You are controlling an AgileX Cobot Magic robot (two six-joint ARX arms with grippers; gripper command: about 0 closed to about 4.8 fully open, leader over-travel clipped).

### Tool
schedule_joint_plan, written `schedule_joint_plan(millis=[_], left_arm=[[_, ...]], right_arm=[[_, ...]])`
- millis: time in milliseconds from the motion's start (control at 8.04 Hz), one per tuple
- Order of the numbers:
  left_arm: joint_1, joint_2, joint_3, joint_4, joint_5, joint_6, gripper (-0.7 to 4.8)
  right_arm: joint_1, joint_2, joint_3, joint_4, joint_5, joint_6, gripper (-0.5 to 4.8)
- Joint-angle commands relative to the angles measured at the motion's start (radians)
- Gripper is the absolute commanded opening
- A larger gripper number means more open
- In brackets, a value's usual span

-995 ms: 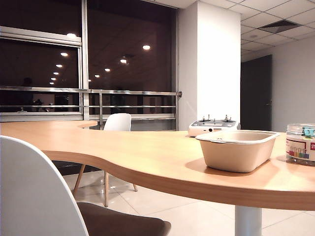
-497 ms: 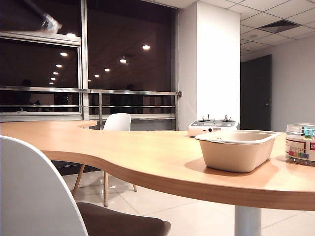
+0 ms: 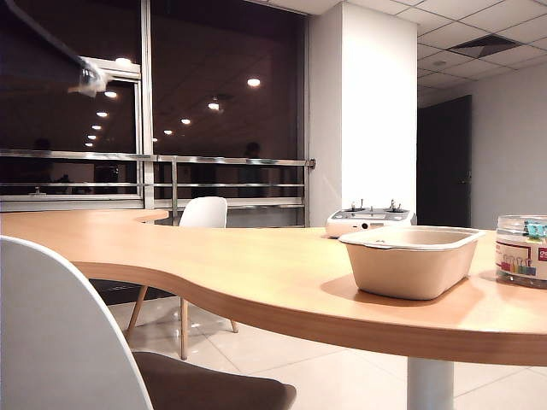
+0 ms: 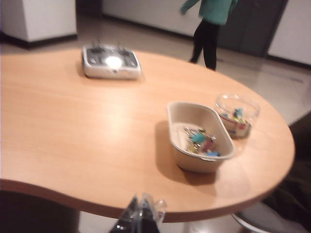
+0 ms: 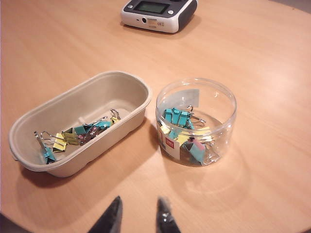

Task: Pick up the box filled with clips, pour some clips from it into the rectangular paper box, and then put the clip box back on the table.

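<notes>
Now: tub down, both my grippers clear of it.
Clip box (image 5: 196, 122) stands upright on the table (image 5: 272, 73), just beside the paper box (image 5: 80, 121) at its 3 o'clock — clips (image 5: 80, 133) in both. My right gripper (image 5: 138, 213) hangs above, jaws narrowly parted and empty; my left gripper (image 4: 142, 213) pinched together, well apart.

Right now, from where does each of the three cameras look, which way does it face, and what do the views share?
Exterior view: low at table height, looking across the light wood table toward dark windows; only a blurred left arm tip shows up high.
Left wrist view: high beyond the edge, looking down; the shut left gripper shows.
Right wrist view: close above, looking down; the open right gripper shows.
Shared by all: beige moulded-pulp rectangular tray, clear round plastic tub of coloured binder clips, white-grey joystick device.
</notes>
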State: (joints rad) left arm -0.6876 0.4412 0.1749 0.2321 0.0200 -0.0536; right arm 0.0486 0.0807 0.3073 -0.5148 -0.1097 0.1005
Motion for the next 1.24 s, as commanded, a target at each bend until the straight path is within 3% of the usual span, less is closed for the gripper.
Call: schedule_joint_plan(millis=[124,249,373,497,1119,1243], left_arm=[[0.344,-0.293,-0.074,-0.101,-0.008,0.011,-0.06],[0.623,-0.439,-0.093,-0.349,0.022,-0.005,-0.06],[0.703,-0.439,-0.167,-0.283,0.02,0.106,-0.06],[0.703,-0.439,-0.168,-0.283,-0.07,0.186,-0.06],[0.705,-0.439,-0.168,-0.284,-0.065,0.184,0.19],[0.705,-0.439,-0.168,-0.284,-0.065,0.184,0.18]], right_arm=[[0.0,-0.002,0.004,0.01,0.005,0.004,0.95],[-0.002,-0.002,0.004,0.011,0.003,0.004,0.95],[-0.003,-0.007,0.004,0.01,0.006,0.004,0.95],[-0.002,-0.007,0.004,0.011,0.002,0.004,0.95],[0.0,-0.007,0.004,0.01,0.003,0.004,0.95],[-0.002,-0.012,-0.014,0.013,0.047,-0.003,0.95]])
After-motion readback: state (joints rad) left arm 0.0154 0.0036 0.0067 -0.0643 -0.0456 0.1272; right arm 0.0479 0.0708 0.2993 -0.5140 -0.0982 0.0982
